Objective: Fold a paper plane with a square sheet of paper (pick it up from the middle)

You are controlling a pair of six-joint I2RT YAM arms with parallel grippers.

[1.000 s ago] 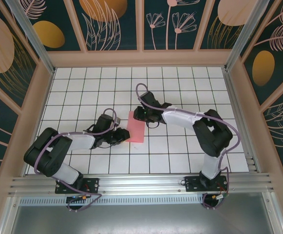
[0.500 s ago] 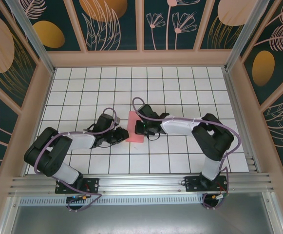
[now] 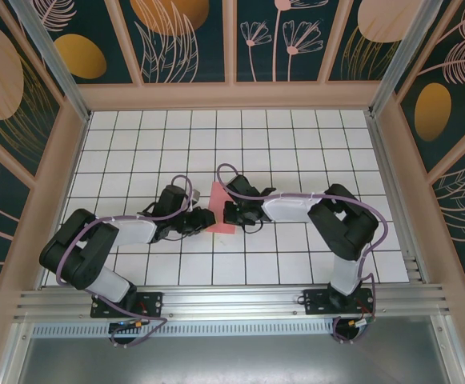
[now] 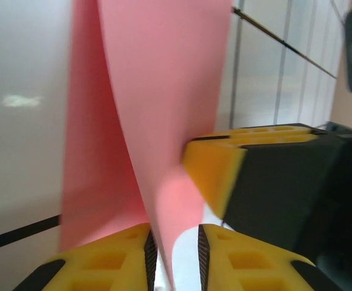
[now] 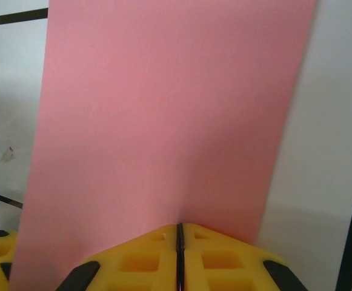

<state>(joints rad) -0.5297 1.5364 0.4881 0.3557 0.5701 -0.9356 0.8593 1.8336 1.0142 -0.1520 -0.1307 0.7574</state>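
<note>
The square sheet of paper (image 3: 216,198) is salmon pink and lies folded into a narrow strip at the table's middle, between both grippers. My left gripper (image 3: 206,220) is at its left edge. In the left wrist view a raised flap of the paper (image 4: 163,91) runs between the slightly parted jaws of my left gripper (image 4: 174,254), leaning on the left pad, unpinched. My right gripper (image 3: 227,214) comes from the right; one of its yellow fingers (image 4: 215,173) touches the flap. In the right wrist view my right gripper (image 5: 179,233) is shut, its tips against the paper (image 5: 163,109). A paper plane is out of view.
The white grid-tiled table (image 3: 296,144) is ringed by low beige walls (image 3: 232,96) with patterned panels above. An aluminium rail (image 3: 232,300) with both arm bases runs along the near edge. Purple cables loop over both arms.
My right gripper slid from the paper's far end toward its middle and shut. The paper now looks narrower with one side lifted. The left arm barely moved.
</note>
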